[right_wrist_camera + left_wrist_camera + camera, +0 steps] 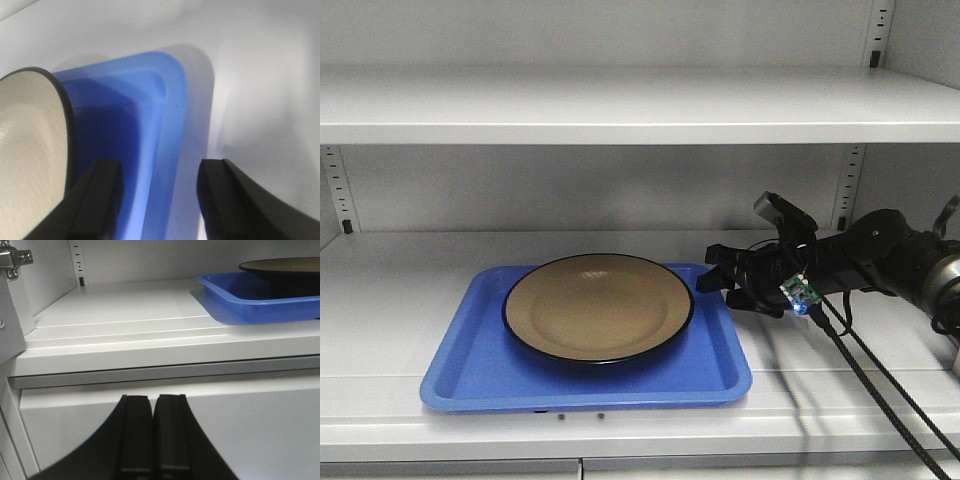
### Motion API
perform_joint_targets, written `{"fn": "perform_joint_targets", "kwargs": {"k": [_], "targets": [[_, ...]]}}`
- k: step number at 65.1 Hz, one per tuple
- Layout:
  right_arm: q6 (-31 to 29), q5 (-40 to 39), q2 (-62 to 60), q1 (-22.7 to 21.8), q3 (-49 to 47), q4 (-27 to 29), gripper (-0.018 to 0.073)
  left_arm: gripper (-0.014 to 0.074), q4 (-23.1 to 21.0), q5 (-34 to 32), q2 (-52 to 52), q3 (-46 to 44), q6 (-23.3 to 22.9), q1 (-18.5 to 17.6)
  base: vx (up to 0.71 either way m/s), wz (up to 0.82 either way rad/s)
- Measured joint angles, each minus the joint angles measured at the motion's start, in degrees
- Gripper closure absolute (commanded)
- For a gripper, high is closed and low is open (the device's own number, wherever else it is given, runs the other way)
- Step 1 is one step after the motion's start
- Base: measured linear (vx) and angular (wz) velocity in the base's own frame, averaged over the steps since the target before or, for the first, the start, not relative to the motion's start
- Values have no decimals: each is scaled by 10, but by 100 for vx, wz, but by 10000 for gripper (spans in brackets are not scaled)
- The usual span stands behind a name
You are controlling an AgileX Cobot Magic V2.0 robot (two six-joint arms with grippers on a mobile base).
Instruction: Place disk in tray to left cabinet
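Observation:
The tan disk (597, 305) with its black rim lies flat in the blue tray (470, 375), which rests on the middle shelf of the grey-white cabinet (380, 290). My right gripper (712, 270) is open just beyond the tray's right edge. In the right wrist view, the right gripper (157, 170) has its jaws on either side of the tray's rim (172, 115), apart from it, with the disk (25, 150) off to the left. My left gripper (152, 400) is shut on nothing, low in front of the shelf edge and left of the tray (235, 297) and the disk (285, 265).
An upper shelf (620, 105) hangs close above. Perforated strips (335, 190) run down the back corners. Black cables (880, 390) trail from the right arm over the shelf front. A door hinge (12, 260) sits at the cabinet's left side, and a white panel (250, 415) lies below the shelf.

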Motion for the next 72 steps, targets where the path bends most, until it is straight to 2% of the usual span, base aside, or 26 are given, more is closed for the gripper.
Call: {"fn": "perform_joint_targets", "kwargs": {"k": [16, 28, 43, 57, 67, 72], "targets": [[0, 13, -11, -4, 0, -1, 151, 603, 0, 0, 0, 0, 0, 0, 0, 0], [0, 5, -66, -8, 50, -16, 220, 603, 0, 0, 0, 0, 0, 0, 0, 0], [0, -58, -259, -8, 277, -61, 390, 603, 0, 0, 0, 0, 0, 0, 0, 0], [15, -139, -479, -8, 495, -176, 574, 603, 0, 0, 0, 0, 0, 0, 0, 0], [61, -204, -636, -8, 647, -260, 569, 603, 0, 0, 0, 0, 0, 0, 0, 0], [89, -263, -725, -8, 720, -310, 568, 603, 0, 0, 0, 0, 0, 0, 0, 0]]}}
